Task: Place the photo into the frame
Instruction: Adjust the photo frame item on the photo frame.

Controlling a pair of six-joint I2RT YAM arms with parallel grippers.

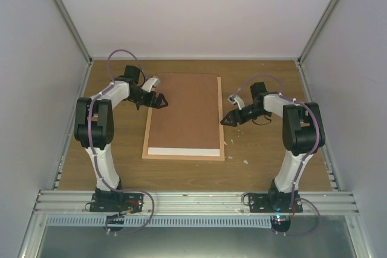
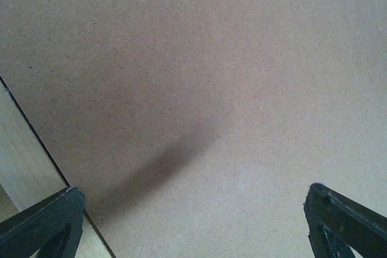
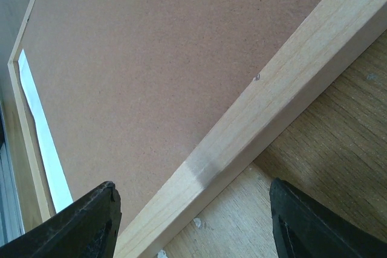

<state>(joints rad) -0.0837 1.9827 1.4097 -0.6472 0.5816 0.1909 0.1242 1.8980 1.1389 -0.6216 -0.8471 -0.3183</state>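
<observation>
The frame (image 1: 221,119), thin light wood rails, lies flat in the middle of the table. A brown backing board (image 1: 184,110) fills it. Of the photo only a white strip (image 1: 183,151) shows, between the board and the near rail; the strip (image 3: 42,143) also appears in the right wrist view. My left gripper (image 1: 161,101) hovers open over the board's left edge, with the board (image 2: 211,77) and left rail (image 2: 24,161) below its fingers. My right gripper (image 1: 227,119) is open astride the right rail (image 3: 266,119), holding nothing.
Small white scraps (image 1: 246,162) lie on the wooden tabletop right of the frame, one (image 3: 196,223) just beside the right rail. Grey walls and metal posts enclose the table on three sides. Both arm bases stand at the near edge.
</observation>
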